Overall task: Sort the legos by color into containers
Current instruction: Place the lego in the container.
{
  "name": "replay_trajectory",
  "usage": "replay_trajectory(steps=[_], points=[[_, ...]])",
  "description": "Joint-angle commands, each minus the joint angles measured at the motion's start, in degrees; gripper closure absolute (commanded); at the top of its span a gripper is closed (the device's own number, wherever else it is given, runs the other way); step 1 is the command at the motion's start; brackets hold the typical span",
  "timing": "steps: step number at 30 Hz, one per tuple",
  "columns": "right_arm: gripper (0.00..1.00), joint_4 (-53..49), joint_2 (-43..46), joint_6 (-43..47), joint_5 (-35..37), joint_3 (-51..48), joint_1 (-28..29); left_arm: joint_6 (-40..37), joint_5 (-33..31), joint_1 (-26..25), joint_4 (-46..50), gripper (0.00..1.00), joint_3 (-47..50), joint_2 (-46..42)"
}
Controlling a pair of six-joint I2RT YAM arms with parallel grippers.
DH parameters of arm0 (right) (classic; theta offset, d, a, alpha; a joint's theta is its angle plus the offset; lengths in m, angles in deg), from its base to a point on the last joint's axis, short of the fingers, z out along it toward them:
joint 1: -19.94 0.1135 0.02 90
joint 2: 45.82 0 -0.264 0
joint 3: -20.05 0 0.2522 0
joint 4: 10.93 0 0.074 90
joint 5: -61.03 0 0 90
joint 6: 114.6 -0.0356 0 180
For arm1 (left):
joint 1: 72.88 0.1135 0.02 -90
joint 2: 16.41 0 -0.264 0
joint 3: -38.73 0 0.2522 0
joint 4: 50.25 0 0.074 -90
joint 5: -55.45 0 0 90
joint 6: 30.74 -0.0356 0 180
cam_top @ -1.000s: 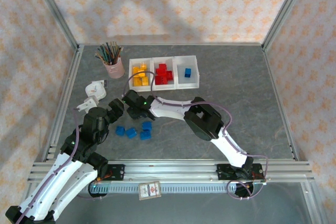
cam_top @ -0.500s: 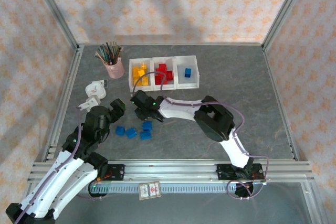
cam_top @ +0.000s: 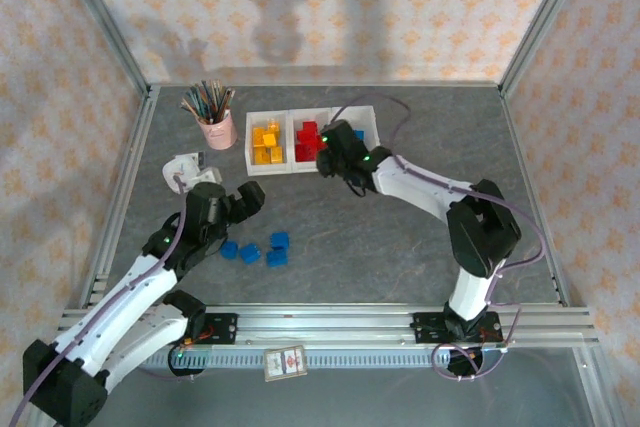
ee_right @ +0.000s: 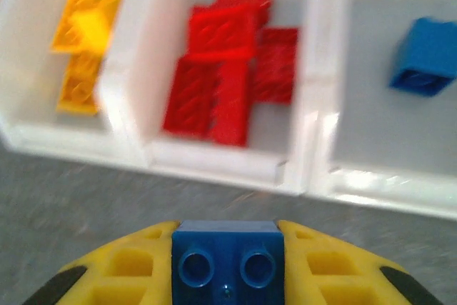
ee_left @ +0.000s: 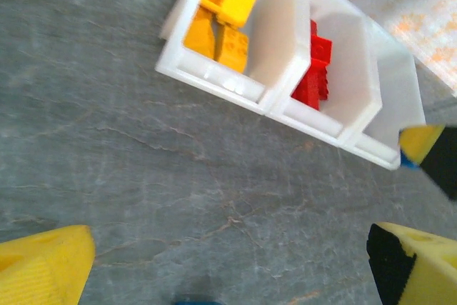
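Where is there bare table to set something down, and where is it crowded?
Free: the table right of the bins up to the right rail, and the strip behind the bins. Crowded: the left side, where the blue bricks, left fingers, cup and a white object sit.

Right hand [cam_top: 328,155] clamped on blue lego [ee_right: 227,262], left hand [ee_left: 228,266] spread wide

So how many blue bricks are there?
6. Four blue bricks lie loose on the table, one sits in the right-hand bin, and one is pinched in the right gripper. Others may be hidden.
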Motion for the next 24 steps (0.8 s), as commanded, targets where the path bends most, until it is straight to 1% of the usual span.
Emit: replay_trajectory(steps=[1, 6, 8, 12, 16, 21, 24], points=[[0.71, 0.12, -0.57, -0.22, 3.02, 2.02, -3.65, -1.15, 3.76, -1.28, -6.75, 0.01, -2.38, 2.94], [0.72, 1.45, -6.61, 0.2, 3.18, 7.26, -8.82, -0.71, 3.9, -3.5, -10.98, 0.01, -3.87, 8.17], [0.72, 2.37, -9.69, 0.21, 1.48, 9.65, -10.28, -0.53, 4.35, -4.49, -12.71, 0.01, -4.63, 10.26], [0.72, 1.29, -15.65, 0.35, 2.34, 16.85, -12.26, -0.52, 4.35, -5.23, -14.77, 0.01, -5.96, 13.76], [0.72, -0.41, -21.17, 0.43, 0.51, 23.42, -13.7, -0.78, 4.34, -5.3, -15.0, 0.01, -7.3, 16.32], [0.61, -1.93, -24.31, 0.88, 1.11, 27.54, -14.02, -1.26, 4.09, -5.32, -15.55, 0.01, -7.57, 16.96], [0.56, -1.43, -23.62, 1.27, 0.29, 27.36, -14.12, -1.7, 3.65, -5.26, -14.86, 0.01, -7.81, 16.99]])
